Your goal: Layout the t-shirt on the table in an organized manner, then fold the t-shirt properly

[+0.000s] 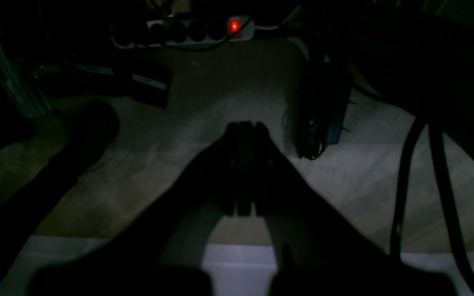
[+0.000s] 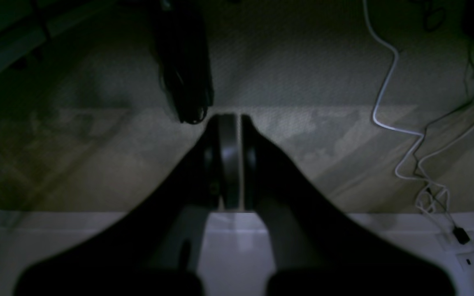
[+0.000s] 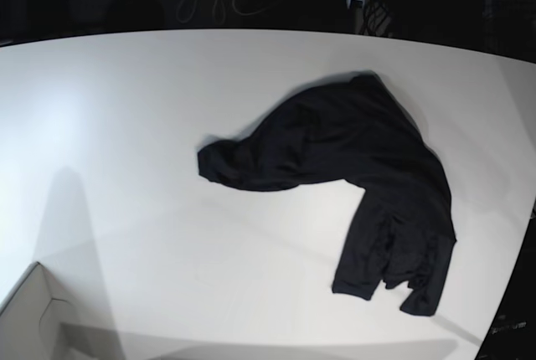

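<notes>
Left wrist view: the picture is very dark. The left gripper (image 1: pixel 245 127) points away from the camera and down toward a pale floor (image 1: pixel 204 135), its jaws pressed together with nothing between them. Beyond it lies a power strip (image 1: pixel 183 32) with a red lit switch, and dark cables (image 1: pixel 434 181) hang down at the right. A strip of the white surface (image 1: pixel 237 263) crosses the bottom edge of the picture, partly hidden behind the gripper body. The t-shirt does not appear here.

Right wrist view: equally dim. The right gripper (image 2: pixel 232 121) also aims out over the floor, jaws together and holding nothing. A white cable (image 2: pixel 389 82) trails across the floor at the right, and a dark hanging object at upper centre is too murky to identify. The surface again shows only as a pale band along the bottom.

Base view: only this view shows the t-shirt (image 3: pixel 352 176). It lies crumpled on the surface (image 3: pixel 126 126), right of centre and reaching toward the right edge, one bunched end pointing toward the middle and a longer part trailing toward the near right corner. A pale cardboard box corner (image 3: pixel 29 322) sits at the near left corner. Neither arm reaches over the surface; only bits of framework show past the far edge.
</notes>
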Motion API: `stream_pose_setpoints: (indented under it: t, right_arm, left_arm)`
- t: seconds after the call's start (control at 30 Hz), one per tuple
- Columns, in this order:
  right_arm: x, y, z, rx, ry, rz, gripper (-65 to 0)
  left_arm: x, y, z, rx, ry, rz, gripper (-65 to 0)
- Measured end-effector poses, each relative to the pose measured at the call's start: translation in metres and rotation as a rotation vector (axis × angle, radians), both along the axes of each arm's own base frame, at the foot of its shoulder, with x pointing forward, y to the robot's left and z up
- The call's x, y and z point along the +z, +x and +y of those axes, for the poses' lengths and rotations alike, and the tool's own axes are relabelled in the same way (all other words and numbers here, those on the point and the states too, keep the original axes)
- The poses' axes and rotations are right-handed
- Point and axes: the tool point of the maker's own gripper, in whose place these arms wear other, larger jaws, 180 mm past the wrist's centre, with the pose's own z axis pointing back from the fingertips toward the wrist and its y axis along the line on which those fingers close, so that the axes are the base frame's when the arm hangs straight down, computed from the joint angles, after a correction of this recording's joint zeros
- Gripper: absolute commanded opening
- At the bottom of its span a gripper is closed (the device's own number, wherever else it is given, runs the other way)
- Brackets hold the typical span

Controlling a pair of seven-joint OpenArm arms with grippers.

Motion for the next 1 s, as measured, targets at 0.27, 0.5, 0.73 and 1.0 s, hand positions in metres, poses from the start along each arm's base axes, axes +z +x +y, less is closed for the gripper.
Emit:
stream_pose_setpoints:
  t: [0.27, 0.5, 0.73, 1.0]
  right_arm:
    - [0.0, 0.0, -0.001, 0.0, -0.001, 0.0, -65.0]
    - [0.0, 0.0, -0.001, 0.003, -0.001, 0.0, -65.0]
    - [0.0, -0.002, -0.001, 0.003, -0.001, 0.003, -65.0]
    - [0.006, -0.036, -0.028, 0.014, -0.042, 0.044, -65.0]
  left_arm:
    - [0.0, -0.003, 0.0, 0.0, 0.0, 0.005, -65.0]
    - [0.0, -0.004, 0.0, 0.0, 0.0, 0.005, -65.0]
    - [0.0, -0.014, 0.0, 0.0, 0.0, 0.021, -65.0]
    - [0.001, -0.038, 0.005, -0.002, 0.007, 0.044, -65.0]
